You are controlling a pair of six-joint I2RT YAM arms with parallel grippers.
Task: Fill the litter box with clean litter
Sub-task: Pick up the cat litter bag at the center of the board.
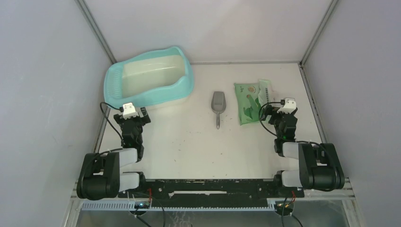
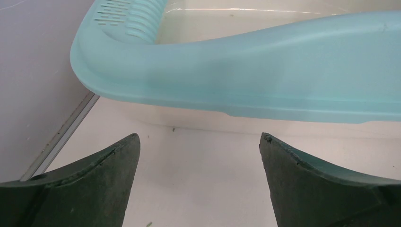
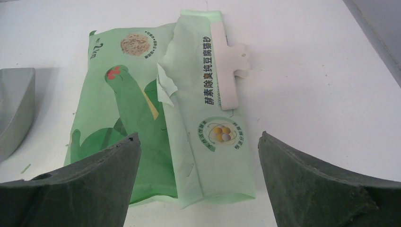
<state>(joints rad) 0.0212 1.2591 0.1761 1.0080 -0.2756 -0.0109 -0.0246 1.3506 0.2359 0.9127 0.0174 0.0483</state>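
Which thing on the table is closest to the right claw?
The green bag, lying just ahead of the right claw; the scoop and tray sit farther left.

Left wrist view: the litter box (image 2: pixel 283 71) is cut off by the top and right edges of the frame, and its near wall hides most of its floor. Right wrist view: the scoop (image 3: pixel 14 109) is cut off at the left edge, with its handle out of frame. The lower left corner of the bag (image 3: pixel 127 109) lies behind the lower-left finger of the right gripper (image 3: pixel 198 136). Top view: the dark specks (image 1: pixel 213 152) on the table (image 1: pixel 189 132), possibly debris, are too small to identify.
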